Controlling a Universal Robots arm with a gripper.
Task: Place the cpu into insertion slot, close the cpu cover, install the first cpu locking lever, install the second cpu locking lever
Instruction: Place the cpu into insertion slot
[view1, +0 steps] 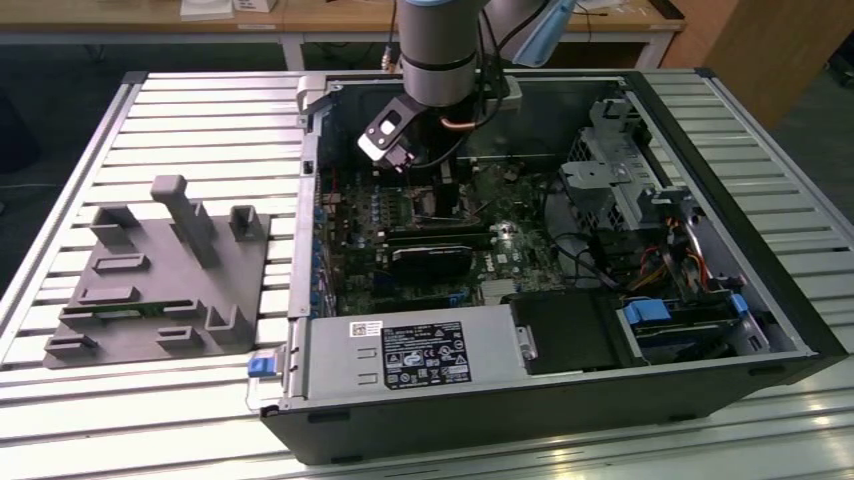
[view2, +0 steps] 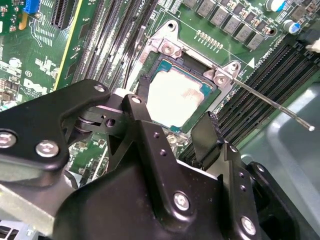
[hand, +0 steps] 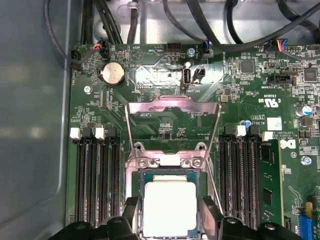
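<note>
My gripper: black two-fingered metal gripper (view2: 176, 134), fingers apart, straddling the chip.
Cpu: small square silver-topped cpu (hand: 170, 207), seated in the socket (hand: 170, 176).
Cover: thin silver-grey metal cpu cover (hand: 172, 107), standing raised open.

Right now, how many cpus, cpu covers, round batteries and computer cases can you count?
cpu: 1
cpu cover: 1
round battery: 1
computer case: 1
Total: 4

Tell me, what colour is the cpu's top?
The cpu is pale silver-grey, nearly white; the first wrist view shows it best.
</note>
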